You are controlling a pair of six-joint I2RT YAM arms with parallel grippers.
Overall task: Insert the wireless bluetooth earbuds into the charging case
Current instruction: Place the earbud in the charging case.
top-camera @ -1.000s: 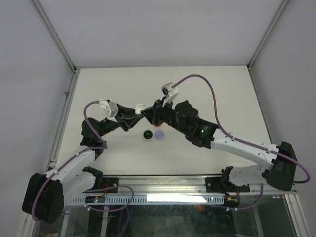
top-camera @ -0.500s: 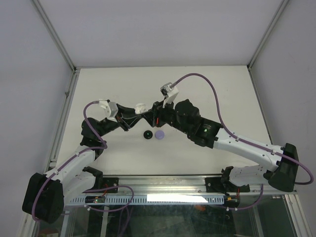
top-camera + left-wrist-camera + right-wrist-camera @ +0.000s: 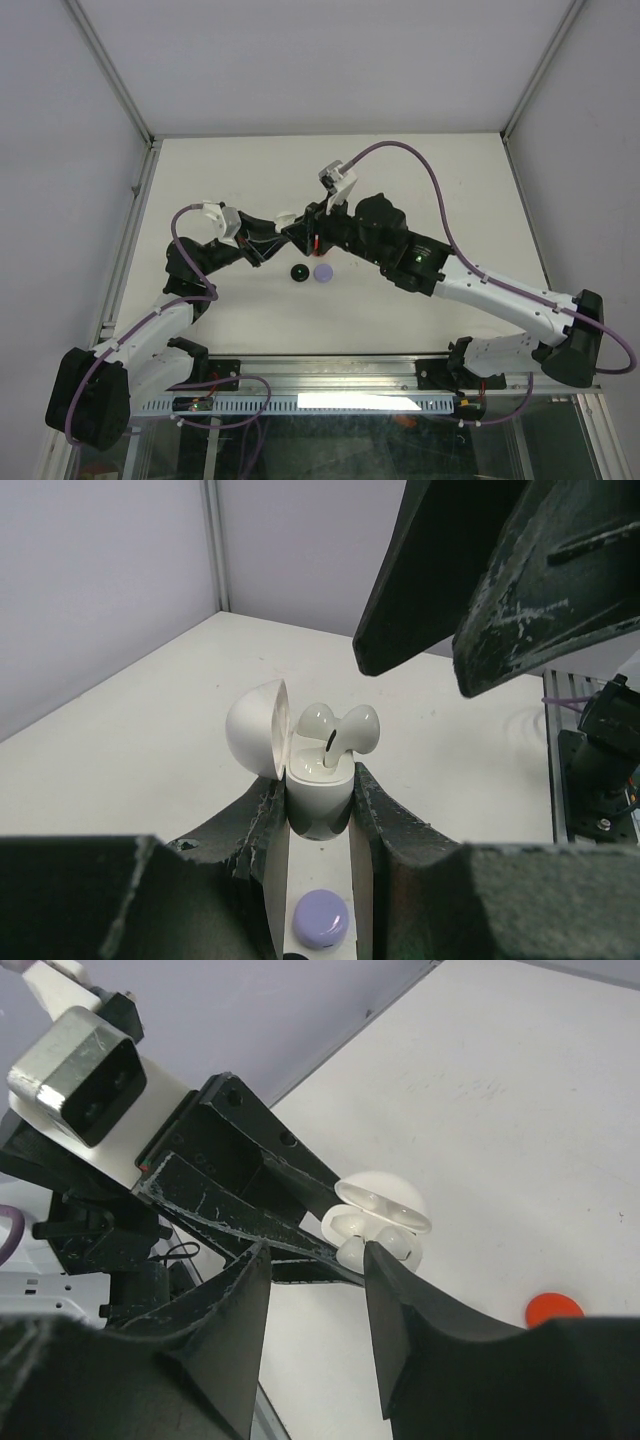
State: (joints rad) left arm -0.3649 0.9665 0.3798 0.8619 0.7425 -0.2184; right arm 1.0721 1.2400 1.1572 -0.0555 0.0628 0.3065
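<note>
Earbuds [image 3: 338,730] poke from open case [image 3: 318,802], clamped in left jaws.

The charging case [image 3: 318,805] is smooth, glossy white plastic, and the two earbuds [image 3: 340,730] in it have the same shiny white plastic skin. The left gripper [image 3: 318,785] has fingers [image 3: 378,825] of matt black plastic, rough at the edges and flecked with pale scuffs. The right gripper [image 3: 315,1250] shows the same worn, scratched black finish. The table [image 3: 130,750] is matt, off-white and smooth. A lavender round case [image 3: 320,920] looks like satin-smooth plastic. A purple cable [image 3: 438,205] has a smooth, rubbery-looking sheath. The rail [image 3: 330,383] is bare silvery metal.
</note>
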